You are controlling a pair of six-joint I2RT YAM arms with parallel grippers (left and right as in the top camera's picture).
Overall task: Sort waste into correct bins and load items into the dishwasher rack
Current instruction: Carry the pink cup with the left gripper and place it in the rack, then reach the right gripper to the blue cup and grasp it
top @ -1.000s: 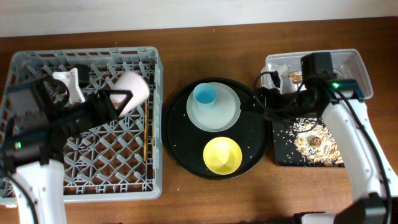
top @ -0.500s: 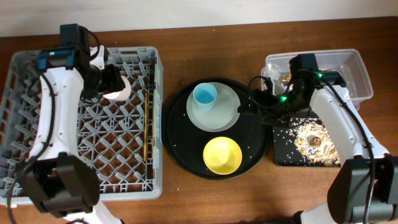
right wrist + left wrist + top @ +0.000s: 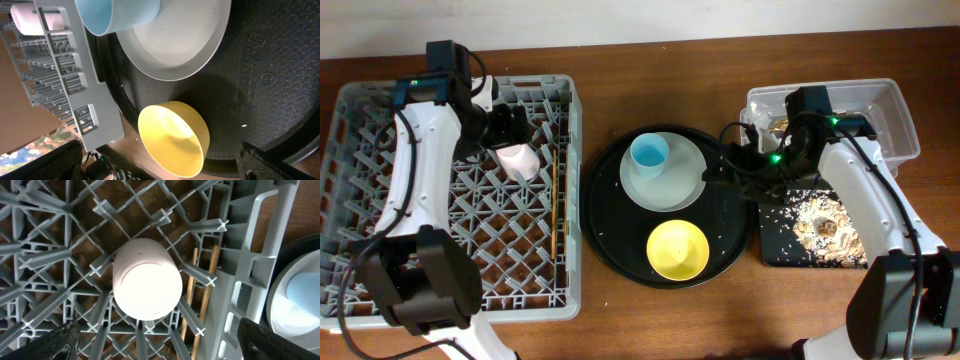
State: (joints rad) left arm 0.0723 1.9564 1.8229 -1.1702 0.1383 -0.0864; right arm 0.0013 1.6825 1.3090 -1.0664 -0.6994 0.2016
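Grey dishwasher rack [image 3: 570, 262] sits at 9 o'clock on the worktop [image 3: 650, 70], count 1.

Left hand [image 3: 160, 339] is over the rack's 1 o'clock corner. Fingers are spread wide and gripping nothing. Pink cup [image 3: 147, 280] sits between the pegs directly under it, clear of both fingers, with its round end facing the wrist cam.

Step looks like finishing the pink cup placement. To do it well:
- keep the fingers wide
- pull straight up off the cup, no sideways drift; it looks only loosely propped by the pegs, so a clip could tip it
- stay off the chopsticks [image 3: 557, 205] lying along the rack's 3 o'clock wall, just beside the cup

Counts, moving right:
- pink cup: 1
- chopsticks: 2, one pair, already in the rack
- round black tray [image 3: 610, 240]: 1
- plate [image 3: 680, 188]: 1, at the tray's 12 o'clock
- blue cup [image 3: 649, 155]: 1, on the plate towards 10 o'clock
- yellow bowl [image 3: 678, 250]: 1, at the tray's 6 o'clock
- clear tub [image 3: 898, 120]: 1
- shallow black tray [image 3: 775, 245]: 1, at 6 o'clock from the tub

So three items are not racked yet.

Right hand [image 3: 165, 161] hangs over the round tray's 3 o'clock rim, fingers wide apart and empty.

Food scraps [image 3: 825, 225] are piled in the shallow black tray, with some crumbs scattered. The tub holds something white and something gold-brown. The right arm partly hides them, so I can't count those.
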